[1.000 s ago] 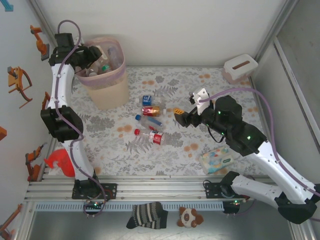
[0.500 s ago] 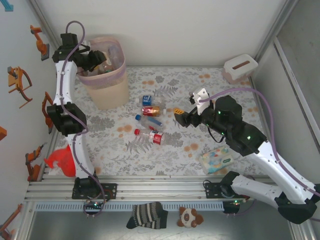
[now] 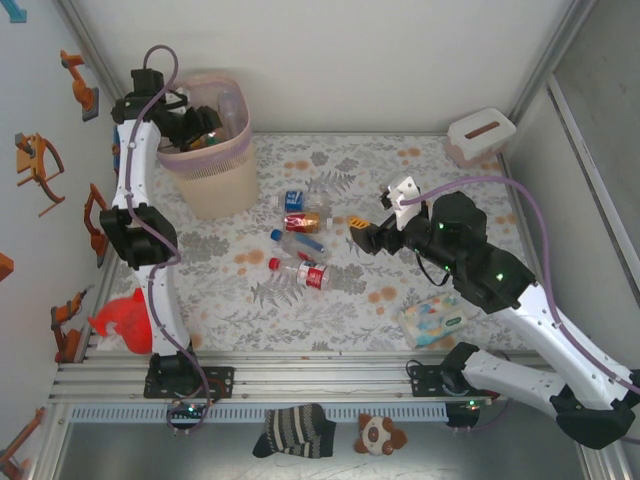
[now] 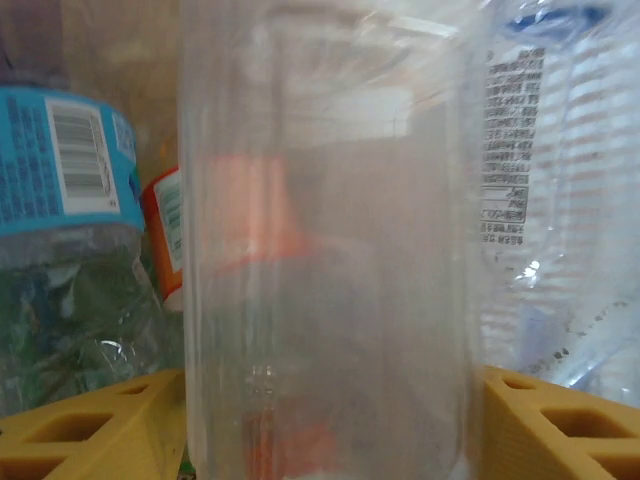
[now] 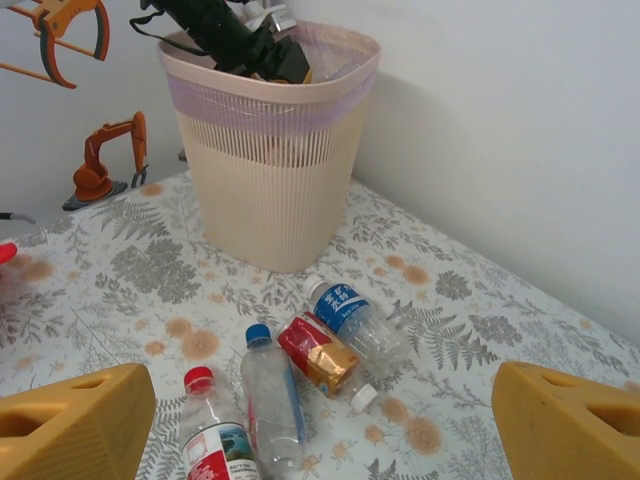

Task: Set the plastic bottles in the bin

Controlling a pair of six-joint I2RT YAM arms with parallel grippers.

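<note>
Up at the far left of the table (image 3: 400, 165), the left gripper (image 3: 197, 124) reaches down into the mouth of the beige bin (image 3: 215, 185), whose pink liner (image 3: 205, 158) is folded over the rim. In the left wrist view its yellow fingers (image 4: 90, 430) press against both sides of an upright clear bottle (image 4: 320, 250), holding it inside the bin among other discarded bottles: one with a blue barcode label (image 4: 60, 160) on the left, one with an orange label (image 4: 168, 230) behind, and a crumpled clear one with small black print (image 4: 560, 200) on the right. Near the bin, four bottles lie together on the floral table: a blue-labelled bottle (image 3: 295, 199) farthest back, a red-and-brown-labelled bottle (image 3: 303, 221) just beside it, a blue-capped clear bottle (image 3: 297, 240), and a red-capped bottle with a red label (image 3: 301, 272) nearest the arms. Just right of this cluster hovers the right gripper (image 3: 360, 232), its jaws spread wide and holding nothing, pointed toward the bottles and the bin. Farther right a pastel wipes pack (image 3: 432, 318) lies near the front, and a white tissue box (image 3: 480, 135) sits in the far corner.
</note>
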